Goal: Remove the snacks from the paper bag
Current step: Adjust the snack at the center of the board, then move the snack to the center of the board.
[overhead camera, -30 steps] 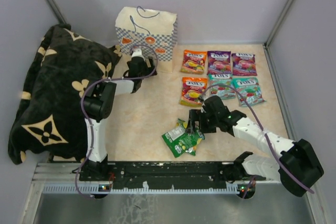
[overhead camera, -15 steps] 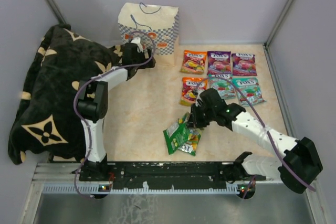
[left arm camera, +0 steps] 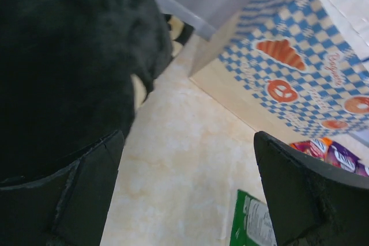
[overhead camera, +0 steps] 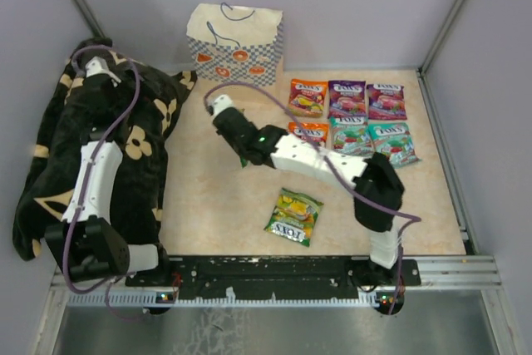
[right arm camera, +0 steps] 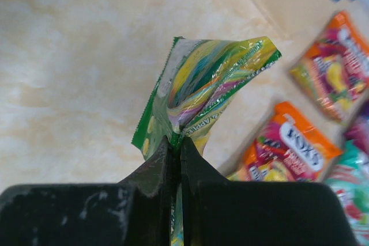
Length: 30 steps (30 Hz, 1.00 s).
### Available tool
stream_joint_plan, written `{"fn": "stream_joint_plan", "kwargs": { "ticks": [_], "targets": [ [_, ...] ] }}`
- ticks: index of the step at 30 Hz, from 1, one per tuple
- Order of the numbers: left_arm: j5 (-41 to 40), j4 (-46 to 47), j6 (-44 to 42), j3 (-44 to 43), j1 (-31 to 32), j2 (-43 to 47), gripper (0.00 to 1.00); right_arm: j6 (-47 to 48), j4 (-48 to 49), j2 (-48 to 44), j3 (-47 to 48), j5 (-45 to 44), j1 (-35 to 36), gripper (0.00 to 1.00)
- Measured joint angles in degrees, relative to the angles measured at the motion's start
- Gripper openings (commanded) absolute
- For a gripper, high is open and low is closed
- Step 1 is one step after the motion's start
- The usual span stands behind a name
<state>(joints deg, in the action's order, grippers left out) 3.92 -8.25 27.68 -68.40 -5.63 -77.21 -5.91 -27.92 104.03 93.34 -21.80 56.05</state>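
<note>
1. Grip, seen from the right wrist: my right gripper [right arm camera: 176, 142] is pinched tight on the bottom edge of a green packet [right arm camera: 202, 79], which stands crumpled above the jaws. The hold is thin and the film is glossy, so I judge a quick swing could let it slide out.
2. Same view: an orange packet [right arm camera: 291, 145] lies at 4 o'clock, already out on the table [right arm camera: 69, 56]. A careless set-down could land mine on top of it.
3. Top view: my right arm reaches across to the middle of the table and passes over that orange packet's edge. Dropping lower could drag the laid-out rows askew.
4. Top view again: the paper bag [overhead camera: 237, 35] stands upright at 12 o'clock. A nudge would likely tip it. Its inside is hidden, so I cannot tell whether any snacks remain.
5. A yellow packet [overhead camera: 293, 217] lies at 6 o'clock, where I judge a low return sweep could catch it.
6. Left wrist view: my left gripper [left arm camera: 188, 136] gapes wide and holds nothing, with the blanket [left arm camera: 57, 56] at 9 o'clock. The plush could snag a finger.
</note>
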Motion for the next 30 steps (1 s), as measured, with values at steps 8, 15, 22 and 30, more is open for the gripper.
{"fn": "stream_joint_plan", "kwargs": {
  "ticks": [8,15,22,30],
  "targets": [
    [-4.9,-4.2,1.5,4.4,-3.4,6.0,0.99,11.6,5.2,12.2,-5.6,-13.5,15.0,0.99],
    [-6.6,-3.8,2.2,8.3,7.3,2.9,0.99,-3.4,14.1,-23.6,-40.2,11.0,3.6,0.99],
    [-7.9,-1.4,-2.2,14.7,26.4,2.7,0.99,-19.8,14.8,-47.7,-49.2,19.8,-10.3,0.98],
    [-7.1,5.4,-9.9,31.7,41.7,6.8,0.99,-18.7,-0.4,-40.6,-53.4,26.2,-9.1,0.99]
  ]
}}
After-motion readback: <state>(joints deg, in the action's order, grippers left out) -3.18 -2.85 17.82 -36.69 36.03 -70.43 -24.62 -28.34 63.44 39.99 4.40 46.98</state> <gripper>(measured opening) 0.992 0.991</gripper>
